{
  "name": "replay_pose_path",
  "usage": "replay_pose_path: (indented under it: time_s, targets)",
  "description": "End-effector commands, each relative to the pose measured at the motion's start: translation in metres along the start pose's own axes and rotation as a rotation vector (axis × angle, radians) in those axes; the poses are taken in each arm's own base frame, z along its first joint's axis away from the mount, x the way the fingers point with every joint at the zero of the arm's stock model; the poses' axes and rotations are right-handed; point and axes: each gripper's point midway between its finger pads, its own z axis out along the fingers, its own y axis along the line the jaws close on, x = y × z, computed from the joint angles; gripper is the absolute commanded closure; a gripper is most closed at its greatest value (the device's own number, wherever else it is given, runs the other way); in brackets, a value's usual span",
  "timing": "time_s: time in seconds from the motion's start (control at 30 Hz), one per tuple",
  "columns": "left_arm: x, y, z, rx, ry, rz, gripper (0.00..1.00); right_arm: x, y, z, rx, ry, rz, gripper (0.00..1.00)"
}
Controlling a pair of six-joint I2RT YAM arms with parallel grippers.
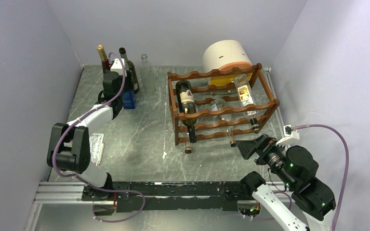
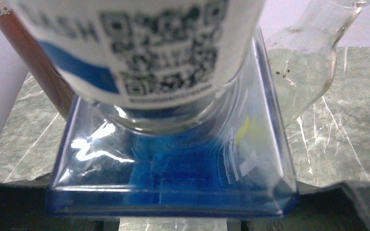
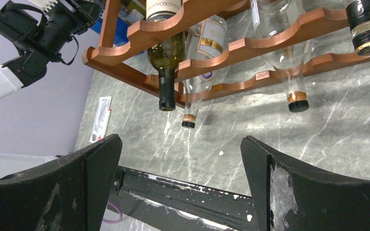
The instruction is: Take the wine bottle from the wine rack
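reddish-brown wooden wine rack [image 1: 268,86] with wavy scalloped rails sits on the grey marbled table [image 1: 144,125], right of centre; dark green glass wine bottle [image 1: 187,102] with a white label lies in the rack's left column; long axis runs far-to-near, base toward the back wall, neck poking out past the front rail toward the arms; I take that one as the target, though clear glass bottles [image 1: 220,111] share the rack and I can't rule them out

right gripper [image 1: 252,145] hovers just off the rack's near right corner; fingers spread wide, nothing between them; in its wrist view the wine bottle's neck [image 3: 166,82] shows ahead, a bit left of the gap's centre and higher up; a cork-stoppered clear neck [image 3: 189,118] hangs just beside it

left gripper [image 1: 121,96] is well apart from the rack, at the far left among upright bottles [image 1: 124,57], nosed up to a blue transparent square glass piece [image 2: 173,183]; can't tell whether its fingers clamp that piece or sit loose, since they're hidden in its own view

judgement: right arm is clearly nearer; next move needs a shift left, then in along the neck's axis with fingers straddling the neck, then a pull straight out toward the near edge; main risk is nudging the neighbouring clear neck
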Motion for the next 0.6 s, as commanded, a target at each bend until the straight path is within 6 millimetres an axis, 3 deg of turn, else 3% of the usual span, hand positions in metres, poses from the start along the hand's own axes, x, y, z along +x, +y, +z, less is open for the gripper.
replay_pose_path:
  time_s: [0.0,0.13,0.23,0.3,0.5,0.57]
  targets:
    - [-0.056,-0.004,0.005,0.014,-0.211,-0.054,0.93,-0.006,0.009,0.0,-0.032,-0.013,0.016,0.0]
    - [-0.044,-0.008,0.011,0.028,-0.17,-0.059,0.92,-0.003,0.009,0.002,-0.035,-0.001,0.021,0.0]
    - [-0.041,-0.008,0.011,0.031,-0.152,-0.063,0.81,0.0,0.008,0.004,-0.03,0.015,0.013,0.0]
    - [-0.041,-0.009,0.009,0.035,-0.145,-0.058,0.64,0.002,0.008,0.005,-0.027,0.022,0.011,0.0]
    - [-0.043,-0.004,-0.001,0.02,-0.132,-0.06,0.32,0.009,0.007,0.014,-0.033,0.042,0.005,0.0]
    - [-0.043,0.0,-0.003,-0.005,-0.118,-0.078,0.14,0.012,0.008,0.019,-0.038,0.056,0.004,0.0]
